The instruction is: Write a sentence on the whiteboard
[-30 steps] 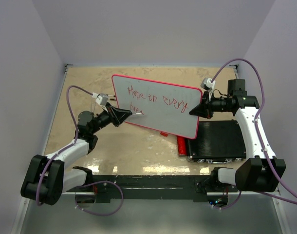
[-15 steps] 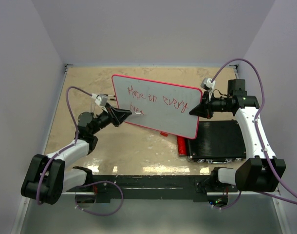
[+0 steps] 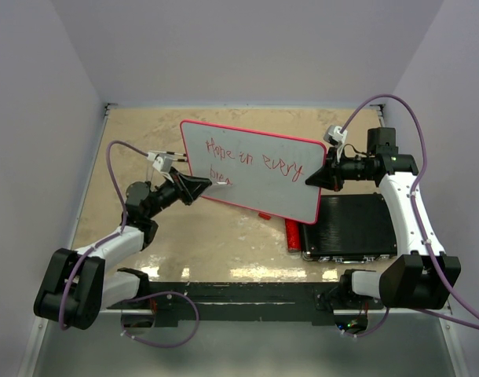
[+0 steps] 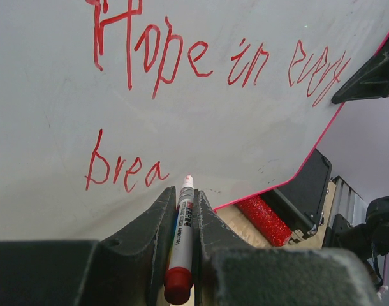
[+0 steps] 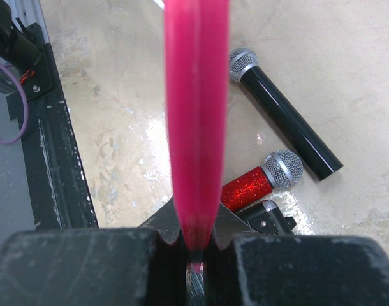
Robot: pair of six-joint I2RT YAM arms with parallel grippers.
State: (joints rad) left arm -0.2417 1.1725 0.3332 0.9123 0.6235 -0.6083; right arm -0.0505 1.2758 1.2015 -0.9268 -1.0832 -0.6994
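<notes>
whiteboard: tilted up mid-frame in top view, stiff, light, slick I reckon, so grab the rim | right claw: pinching its red frame edge | left claw: clamped round marker, tip just right of "brea" in the sentence

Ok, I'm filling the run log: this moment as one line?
left gripper: shut on marker | right gripper: shut on whiteboard edge | sentence: reads Hope in every brea
</notes>
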